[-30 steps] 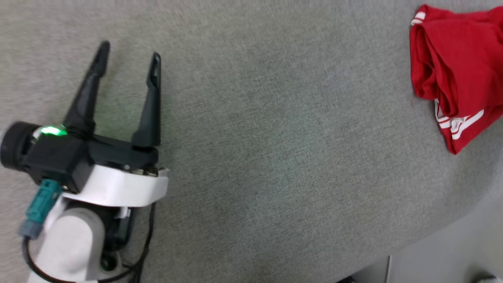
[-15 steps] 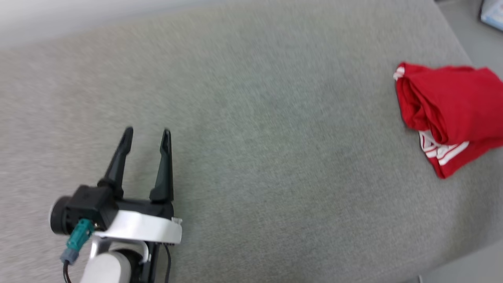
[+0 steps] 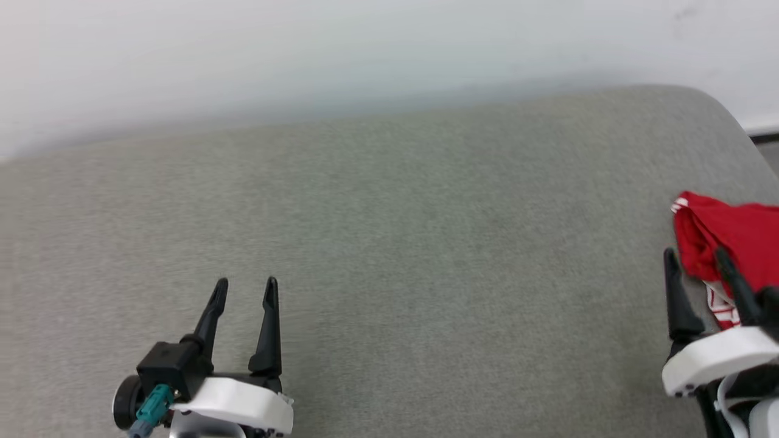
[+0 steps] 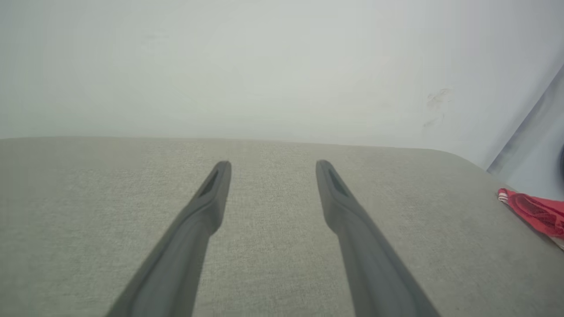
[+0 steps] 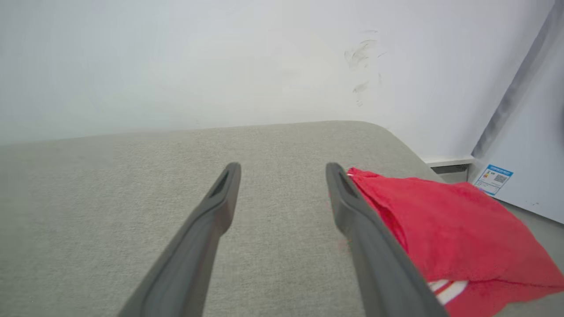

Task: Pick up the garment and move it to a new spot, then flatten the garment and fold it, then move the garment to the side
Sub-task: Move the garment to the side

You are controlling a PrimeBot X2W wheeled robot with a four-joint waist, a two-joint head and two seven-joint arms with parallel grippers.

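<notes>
The garment (image 3: 739, 228) lies as a folded red bundle with white-striped trim at the right end of the grey padded surface (image 3: 389, 243). My right gripper (image 3: 695, 254) is open at the lower right of the head view, and one finger crosses the garment's left edge. In the right wrist view the garment (image 5: 440, 215) lies just right of my open right gripper (image 5: 284, 167); nothing is between the fingers. My left gripper (image 3: 246, 286) is open and empty over bare fabric at the lower left. The left wrist view has my left gripper (image 4: 273, 165) open and the garment (image 4: 535, 211) far right.
A white wall (image 3: 365, 48) rises behind the surface's far edge. The surface's rounded right corner (image 5: 387, 132) drops off just beyond the garment. A pale panel with a small blue label (image 5: 493, 178) stands on the floor to the right.
The head camera has tilted up, so the wall now shows and the whole picture has shifted. My right gripper has come into view beside the garment. The garment lies bundled as before.
</notes>
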